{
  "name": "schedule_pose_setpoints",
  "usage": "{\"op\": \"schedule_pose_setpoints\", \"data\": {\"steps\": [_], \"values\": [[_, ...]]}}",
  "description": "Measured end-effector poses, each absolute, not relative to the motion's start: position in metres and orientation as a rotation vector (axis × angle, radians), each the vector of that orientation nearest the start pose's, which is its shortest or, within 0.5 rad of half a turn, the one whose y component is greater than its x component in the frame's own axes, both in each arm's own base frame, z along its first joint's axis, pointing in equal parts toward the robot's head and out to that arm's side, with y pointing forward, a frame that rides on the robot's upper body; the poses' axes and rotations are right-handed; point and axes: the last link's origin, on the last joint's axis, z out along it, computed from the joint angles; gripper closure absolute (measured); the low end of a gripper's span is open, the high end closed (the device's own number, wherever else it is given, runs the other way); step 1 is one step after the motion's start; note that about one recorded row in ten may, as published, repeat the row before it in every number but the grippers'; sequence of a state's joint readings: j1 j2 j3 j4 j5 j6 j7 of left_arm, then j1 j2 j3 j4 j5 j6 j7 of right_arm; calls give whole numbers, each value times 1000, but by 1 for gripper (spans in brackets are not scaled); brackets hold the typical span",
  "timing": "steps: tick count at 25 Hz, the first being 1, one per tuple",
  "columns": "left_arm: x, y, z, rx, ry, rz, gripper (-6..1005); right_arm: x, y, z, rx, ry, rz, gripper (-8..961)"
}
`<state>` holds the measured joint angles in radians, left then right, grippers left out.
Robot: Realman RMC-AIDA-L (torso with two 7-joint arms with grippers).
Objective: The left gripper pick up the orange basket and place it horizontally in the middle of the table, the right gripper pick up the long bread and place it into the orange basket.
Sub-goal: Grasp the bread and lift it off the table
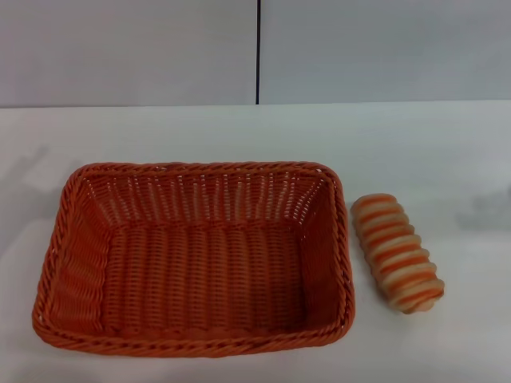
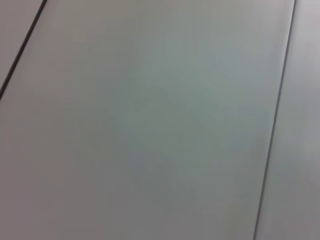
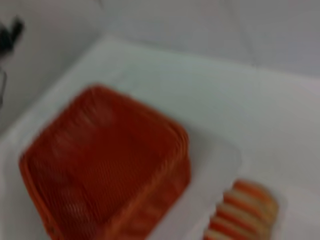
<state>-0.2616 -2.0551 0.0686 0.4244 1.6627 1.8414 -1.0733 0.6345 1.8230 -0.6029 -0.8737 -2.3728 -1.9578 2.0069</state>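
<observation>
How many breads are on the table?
1. The long bread lies on the table, just outside the orange basket, on its right. Nothing is in the basket.

The orange basket point(image 1: 200, 259) takes up the middle and left of the worktop point(image 1: 415, 144), its open top unobstructed. The long bread point(image 1: 398, 251) lies just beside its right wall, apart from it by a narrow strip. Behind both, bare worktop runs to the wall point(image 1: 128, 48); right of the bread there is more bare surface.
</observation>
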Motion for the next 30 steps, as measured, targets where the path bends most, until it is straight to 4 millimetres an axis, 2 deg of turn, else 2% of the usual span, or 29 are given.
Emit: {"op": "schedule_pose_setpoints", "data": {"steps": [1,3,4,5,6,10,15,30], "values": [[-342,239,89,-1797,-555,-1264,304,269,334,129,-2804,1218,148,345],[-342,239,89,-1799,-551,-1264,304,264,342,102,-2840,1197,-2,349],[-342,239,89,-1799,-551,-1264,304,264,342,102,-2840,1197,-2,351],[-341,239,87,-1811,-548,-1266,304,261,347,84,-2857,1177,-76,353],[-341,239,87,-1811,-548,-1266,304,261,347,84,-2857,1177,-76,355],[-340,239,86,-1820,-551,-1268,304,255,355,52,-2892,1150,-182,364],[-339,239,81,-1815,-573,-1291,304,250,362,34,-2890,1167,-234,375],[-336,241,79,-1836,-582,-1306,304,244,363,2,-2902,1145,-315,408]]}}
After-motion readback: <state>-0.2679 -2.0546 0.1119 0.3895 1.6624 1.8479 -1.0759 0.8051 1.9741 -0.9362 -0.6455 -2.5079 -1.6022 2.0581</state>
